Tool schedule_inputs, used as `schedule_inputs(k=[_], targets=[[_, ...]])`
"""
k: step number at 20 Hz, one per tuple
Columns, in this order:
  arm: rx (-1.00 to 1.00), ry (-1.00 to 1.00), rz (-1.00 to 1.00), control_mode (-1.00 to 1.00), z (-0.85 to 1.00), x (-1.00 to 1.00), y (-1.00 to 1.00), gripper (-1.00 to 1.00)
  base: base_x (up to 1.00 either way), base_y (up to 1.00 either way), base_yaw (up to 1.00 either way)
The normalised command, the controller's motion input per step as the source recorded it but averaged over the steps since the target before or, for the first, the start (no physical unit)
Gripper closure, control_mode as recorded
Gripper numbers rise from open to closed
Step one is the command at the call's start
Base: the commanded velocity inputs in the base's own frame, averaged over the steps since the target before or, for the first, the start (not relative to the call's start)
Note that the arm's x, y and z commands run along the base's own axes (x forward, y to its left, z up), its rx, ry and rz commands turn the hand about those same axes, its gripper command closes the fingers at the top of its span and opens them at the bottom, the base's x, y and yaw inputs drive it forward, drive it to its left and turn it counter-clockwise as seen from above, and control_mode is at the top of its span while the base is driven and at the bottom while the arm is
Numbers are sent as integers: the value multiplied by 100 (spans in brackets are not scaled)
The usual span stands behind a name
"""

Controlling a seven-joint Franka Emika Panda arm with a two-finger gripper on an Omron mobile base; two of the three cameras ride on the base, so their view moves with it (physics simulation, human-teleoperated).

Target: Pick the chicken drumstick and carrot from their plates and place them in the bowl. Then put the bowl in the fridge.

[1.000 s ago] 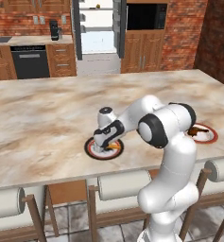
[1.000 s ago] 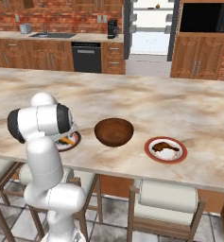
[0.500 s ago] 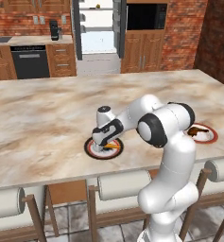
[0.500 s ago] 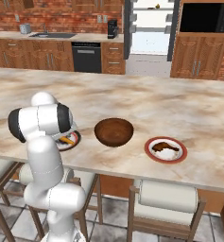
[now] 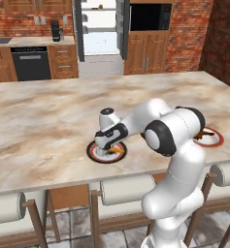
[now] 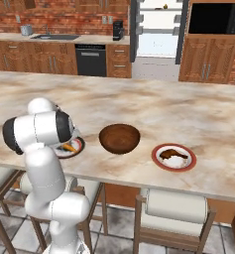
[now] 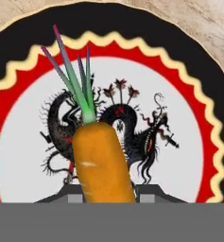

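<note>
Gripper (image 5: pixel 106 150) down on patterned plate (image 5: pixel 93 154) at the counter's (image 5: pixel 48 126) near edge, fingers (image 7: pixel 153 193) pinching the carrot (image 7: pixel 101 163) from both sides. Carrot lying on the plate, green top pointing away. Bowl (image 6: pixel 119 138) just beside, between this plate and the drumstick (image 6: pixel 169 153) plate (image 6: pixel 187 165). Fridge (image 6: pixel 158 27) open beyond.

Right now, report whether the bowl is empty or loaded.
Empty: the bowl shows only its brown inside, and the carrot lies on its plate.
</note>
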Motion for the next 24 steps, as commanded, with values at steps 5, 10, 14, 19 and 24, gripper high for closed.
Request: schedule_inputs(k=[5,10,14,19,24], targets=[[-5,4,6,-100,63,-15,-8,100,0,0,0],[0,3,14,-100,60,-12,-31,100,0,0,0],[0,0,21,-100,34,-3,-53,100,0,0,0],[2,0,19,-100,34,0,-60,100,0,0,0],[6,1,6,-100,30,1,-68,100,0,0,0]])
